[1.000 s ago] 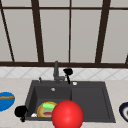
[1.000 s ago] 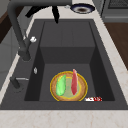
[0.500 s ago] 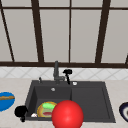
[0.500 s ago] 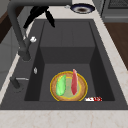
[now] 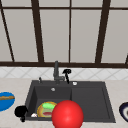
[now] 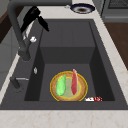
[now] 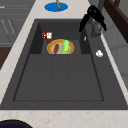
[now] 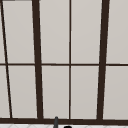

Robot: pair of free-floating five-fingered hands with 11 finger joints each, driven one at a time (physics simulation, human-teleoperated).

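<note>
One right hand (image 5: pixel 66 72) hovers beside the faucet (image 5: pixel 56 71), fingers (image 6: pixel 43 23) straight and spread, pointing down.

The sink (image 6: pixel 67 37) looks like matt dark grey stone or composite, smooth and without shine. The tap (image 6: pixel 18 37) is the same dull dark grey, like coated metal. The bench (image 7: pixel 22 32) looks like pale polished marble with faint veins. The ball (image 5: pixel 67 114) is smooth, plain red. The window frame (image 8: pixel 37 62) looks like dark wood.

Front cam faces sink (image 5: pixel 107 100); side cams share basin.
</note>
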